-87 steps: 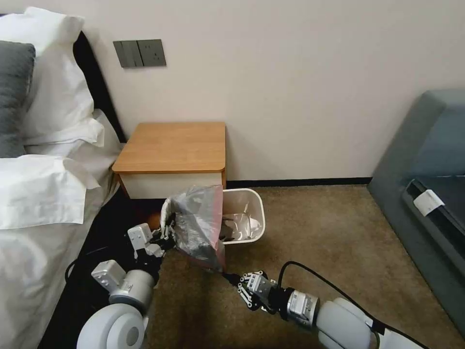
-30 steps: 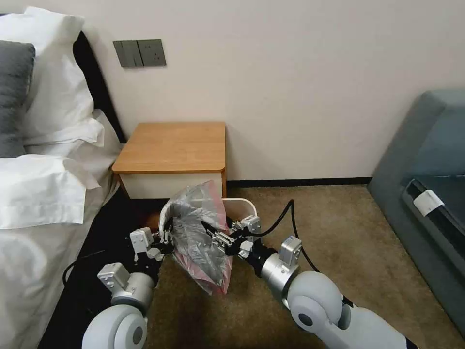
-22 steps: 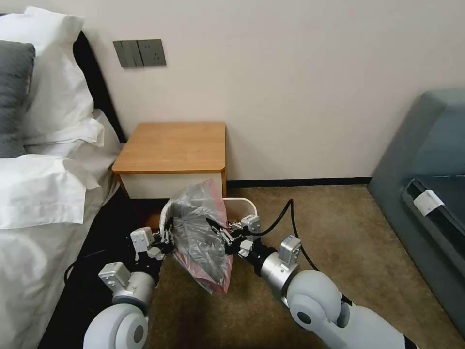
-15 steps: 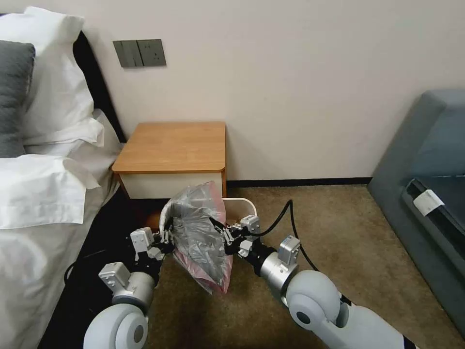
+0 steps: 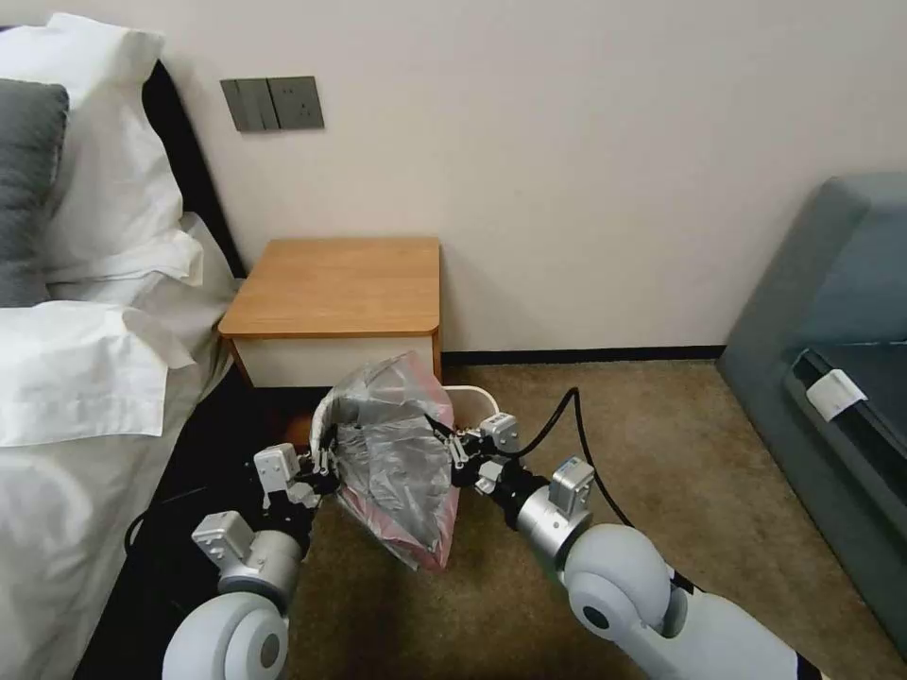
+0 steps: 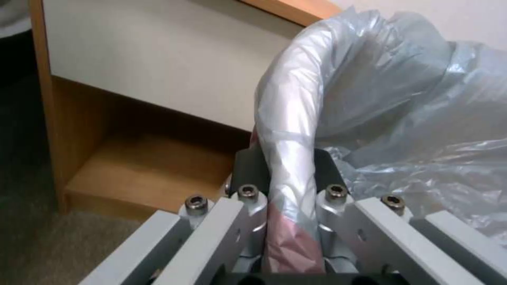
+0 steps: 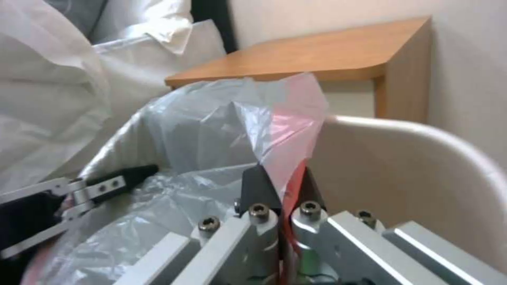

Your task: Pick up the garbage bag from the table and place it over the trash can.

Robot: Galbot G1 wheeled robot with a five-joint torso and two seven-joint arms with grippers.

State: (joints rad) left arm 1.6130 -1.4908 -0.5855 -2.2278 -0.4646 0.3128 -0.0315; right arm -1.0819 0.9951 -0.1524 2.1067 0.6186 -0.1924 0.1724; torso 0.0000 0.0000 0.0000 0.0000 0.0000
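The garbage bag (image 5: 392,453), crinkly grey plastic with a pink band, hangs spread between my two grippers over the near left part of the trash can (image 5: 475,391). My left gripper (image 5: 326,463) is shut on the bag's left edge; in the left wrist view its fingers (image 6: 248,174) clamp a bag-wrapped rolled edge (image 6: 288,130). My right gripper (image 5: 448,444) is shut on the pink band (image 7: 288,118) at the bag's right side, just inside the can's cream rim (image 7: 422,134). The table (image 5: 340,283) stands behind the can, its top bare.
A bed with white pillows (image 5: 85,283) lies close on the left. A grey sofa (image 5: 831,331) stands at the right. Behind the table and can rises the wall (image 5: 567,170). Brown carpet (image 5: 642,444) lies open to the right of the can.
My right arm swung from the bag's low near corner up to its right side, closed on the pink band and drew it slightly right. The left gripper kept its hold.
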